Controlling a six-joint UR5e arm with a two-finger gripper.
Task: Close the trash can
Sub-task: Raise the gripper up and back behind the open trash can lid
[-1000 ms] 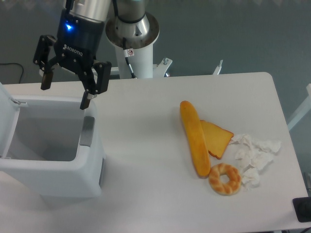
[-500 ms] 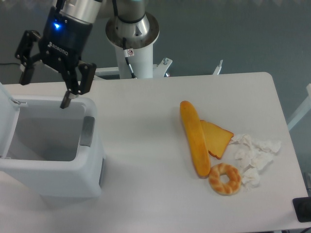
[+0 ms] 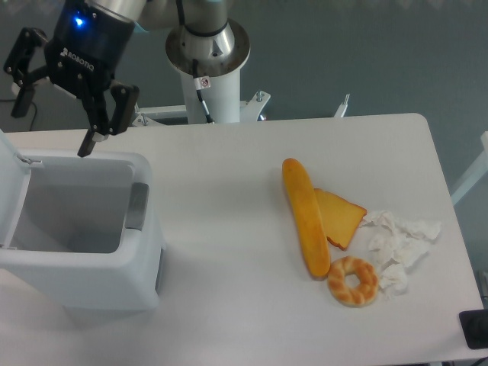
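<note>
The trash can is a white boxy bin at the table's left side, and it stands open with its grey inner walls showing. Its white lid is swung up at the left edge of the view. A grey latch sits on the right inner rim. My gripper hangs open above the bin's back rim, fingers wide apart with nothing between them.
A long bread loaf, a toast slice, a bagel and crumpled white paper lie on the right half of the table. The robot's base post rises behind the table.
My gripper has moved left and slightly up, from over the bin's right back corner to above its back rim toward the lid. It stayed open.
</note>
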